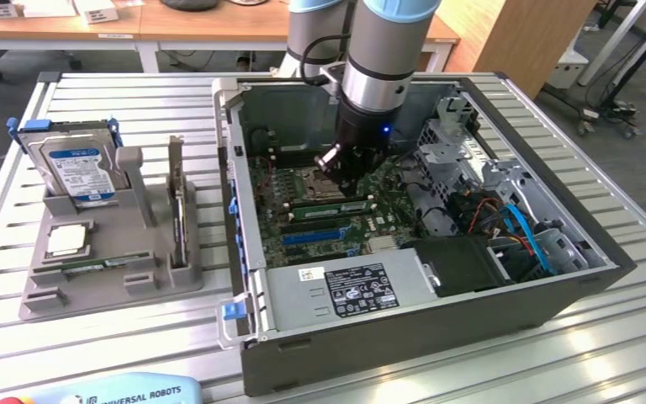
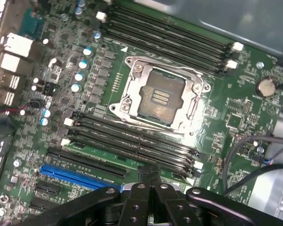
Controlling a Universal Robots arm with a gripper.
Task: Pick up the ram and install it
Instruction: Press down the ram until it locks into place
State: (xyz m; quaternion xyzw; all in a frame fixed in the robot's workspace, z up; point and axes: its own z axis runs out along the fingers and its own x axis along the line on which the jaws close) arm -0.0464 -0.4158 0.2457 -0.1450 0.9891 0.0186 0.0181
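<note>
Slatted metal table point(image 1: 592, 345), open computer case point(image 1: 413, 337); hand point(image 1: 343, 172) over motherboard slots point(image 2: 132, 141), fingers shut.

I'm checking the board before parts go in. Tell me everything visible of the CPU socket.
The CPU socket is a square, shiny silver metal frame around a dark centre with small gold-coloured patches. It lies flat on the green motherboard, between two banks of black memory slots. Nothing rests on it.
</note>
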